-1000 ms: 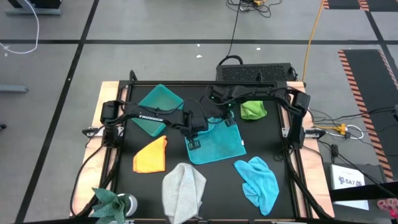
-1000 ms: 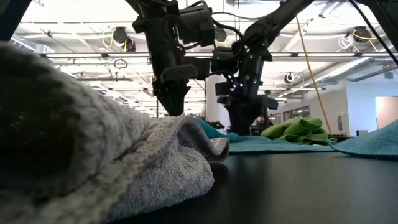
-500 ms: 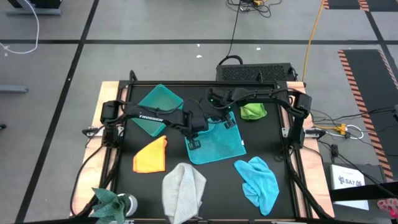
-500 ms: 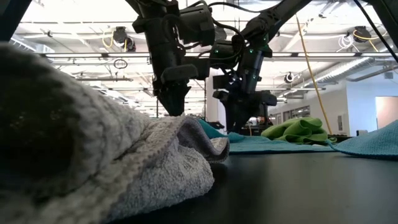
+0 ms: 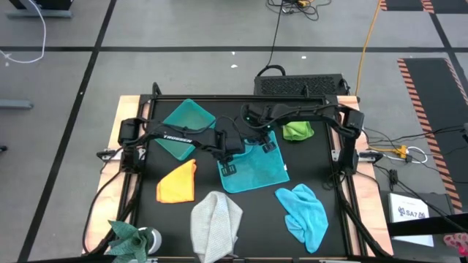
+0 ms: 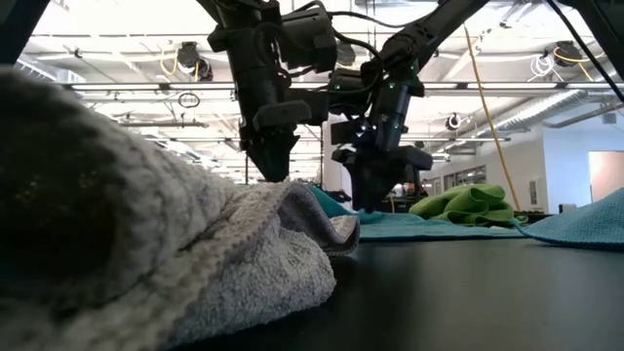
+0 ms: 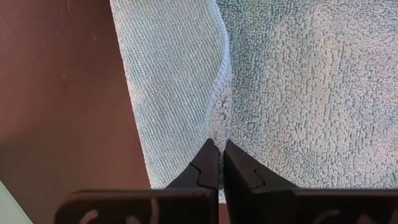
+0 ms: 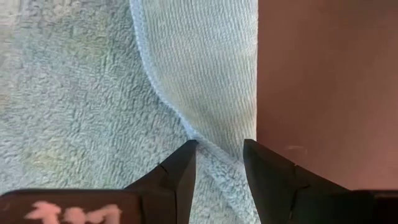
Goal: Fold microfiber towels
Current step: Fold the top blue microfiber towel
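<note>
left end effector [image 7: 216, 163] clamped on teal towel [image 5: 256, 169] edge | right end effector [image 8: 219, 163] apart over it

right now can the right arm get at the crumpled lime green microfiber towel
Probably yes. The lime green towel lies uncovered on the black mat, just beside the right gripper, with nothing between them. But that gripper sits open over an edge of the teal towel, which the left gripper pinches.

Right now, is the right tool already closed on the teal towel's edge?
No: in the right wrist view the right tool has a clear gap between its fingers, with the teal towel edge lying in that gap.
</note>
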